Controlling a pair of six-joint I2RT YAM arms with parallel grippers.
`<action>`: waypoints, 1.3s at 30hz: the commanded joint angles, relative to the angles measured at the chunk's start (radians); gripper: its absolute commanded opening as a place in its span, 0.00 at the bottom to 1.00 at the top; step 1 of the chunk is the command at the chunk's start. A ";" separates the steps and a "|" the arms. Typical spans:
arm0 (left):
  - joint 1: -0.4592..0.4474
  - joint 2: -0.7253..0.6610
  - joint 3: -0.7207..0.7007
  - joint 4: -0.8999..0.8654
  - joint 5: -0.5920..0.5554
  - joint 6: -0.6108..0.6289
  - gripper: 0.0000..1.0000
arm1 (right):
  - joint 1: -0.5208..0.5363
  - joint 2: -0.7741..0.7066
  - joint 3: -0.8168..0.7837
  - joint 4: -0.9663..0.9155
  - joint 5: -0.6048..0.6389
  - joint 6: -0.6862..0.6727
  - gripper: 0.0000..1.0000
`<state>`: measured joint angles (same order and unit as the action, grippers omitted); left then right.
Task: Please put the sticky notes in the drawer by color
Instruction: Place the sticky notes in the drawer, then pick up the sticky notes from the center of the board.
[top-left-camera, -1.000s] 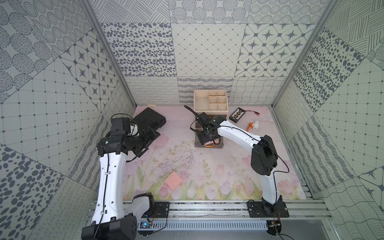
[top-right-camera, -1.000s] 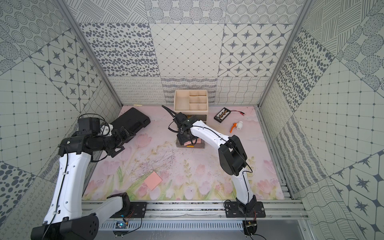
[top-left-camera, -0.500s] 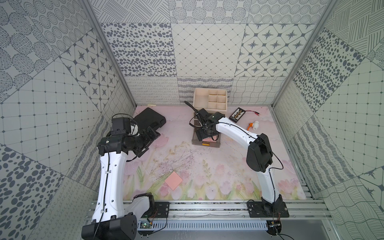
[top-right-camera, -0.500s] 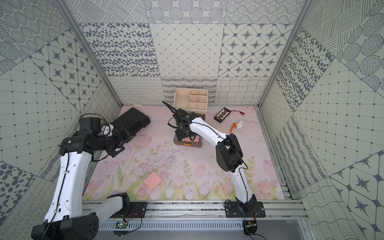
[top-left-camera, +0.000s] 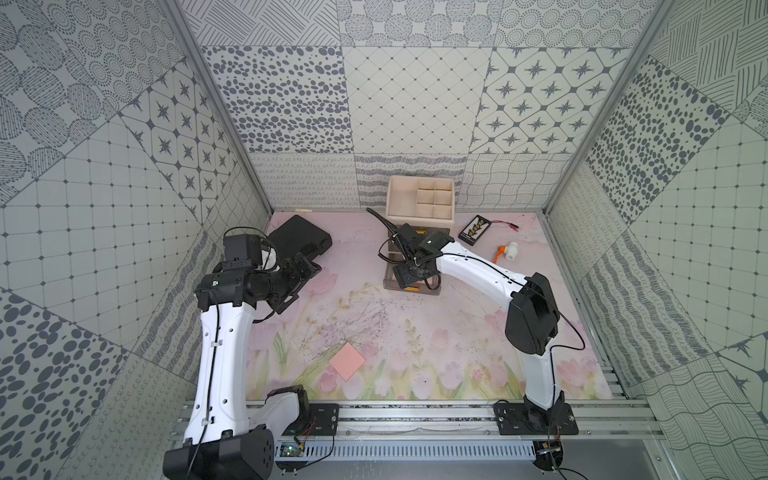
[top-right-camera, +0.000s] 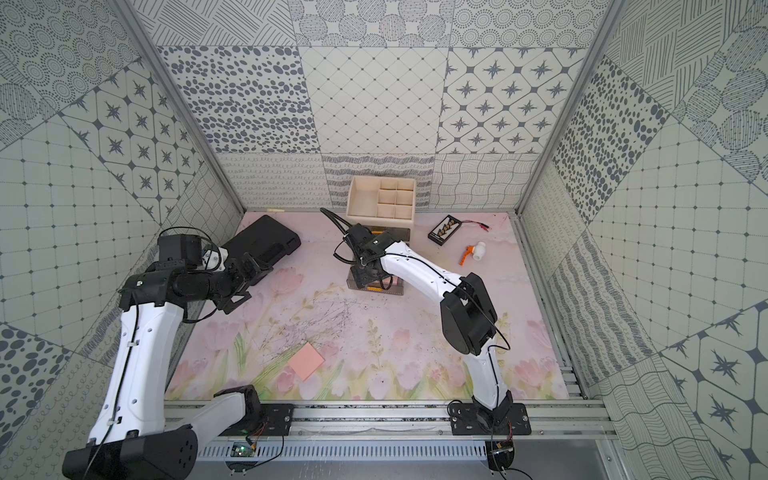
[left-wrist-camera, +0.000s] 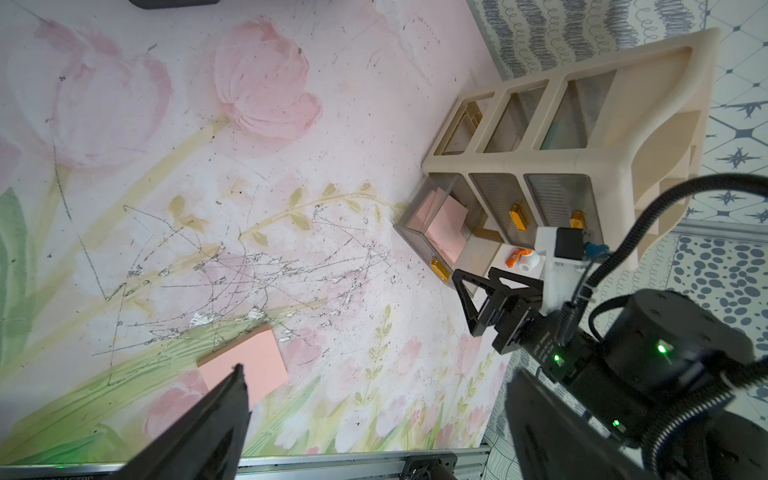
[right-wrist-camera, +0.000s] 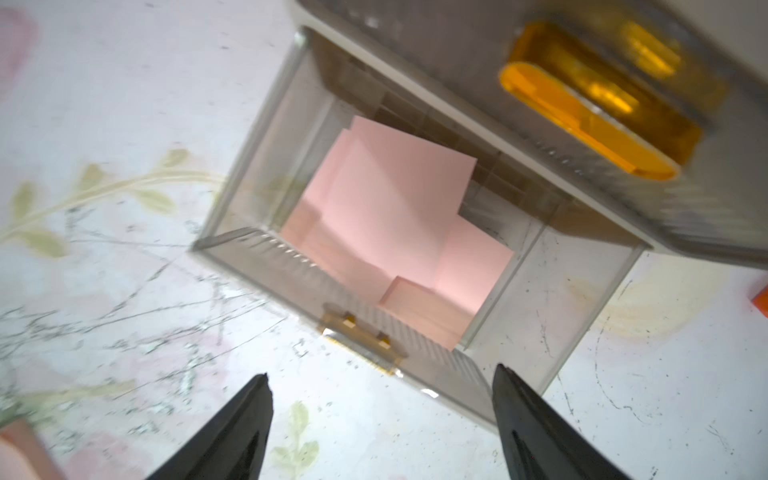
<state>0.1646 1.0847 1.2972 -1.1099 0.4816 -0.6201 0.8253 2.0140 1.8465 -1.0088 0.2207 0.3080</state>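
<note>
Surroundings: a black case (top-left-camera: 299, 239) is lying just beyond the left claw (top-left-camera: 301, 276). A small black box (top-left-camera: 475, 228) with a red wire and an orange-white part (top-left-camera: 507, 252) are lying on the mat (top-left-camera: 457, 332), off to the outer side of the right claw (top-left-camera: 409, 276) and apart from it.
In the way: in both top views the right claw and its wrist are covering most of the open drawer (top-right-camera: 397, 289), so its inside is barely showing there.
Chest: the cream chest (left-wrist-camera: 582, 137) is standing by the back wall, beyond the right claw. Its bottom drawer is sticking out toward that claw, and the two drawers above are sitting shut.
Right claw: it is hanging released, jaws wide apart, gripping nothing.
Left claw: it is hanging released over the mat, jaws wide apart, gripping nothing.
Notes: pink notes (right-wrist-camera: 399, 199) are lying overlapped and askew inside the open drawer, ahead of the right claw's fingertips (right-wrist-camera: 262, 382) and apart from them. How many there are is unclear.
Handle: the open drawer's gold handle (right-wrist-camera: 361, 336) is sitting just ahead of the gap between those fingertips, not touching them.
Loose note: one pink loose note (top-left-camera: 347, 360) is lying flat on the mat, apart from the left claw on its rail side and well apart from the right claw.
</note>
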 joint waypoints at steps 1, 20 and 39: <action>0.008 0.004 0.038 0.002 0.011 -0.012 0.99 | 0.075 -0.066 0.008 0.040 -0.033 0.023 0.87; 0.142 -0.014 0.147 0.078 0.063 -0.194 0.99 | 0.406 -0.009 -0.227 0.247 -0.260 0.083 0.99; 0.144 -0.014 0.164 0.072 0.078 -0.182 0.99 | 0.472 0.204 -0.018 0.215 -0.214 0.057 0.99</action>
<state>0.3038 1.0725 1.4578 -1.0805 0.5388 -0.8036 1.2938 2.1937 1.7916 -0.8066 0.0032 0.3744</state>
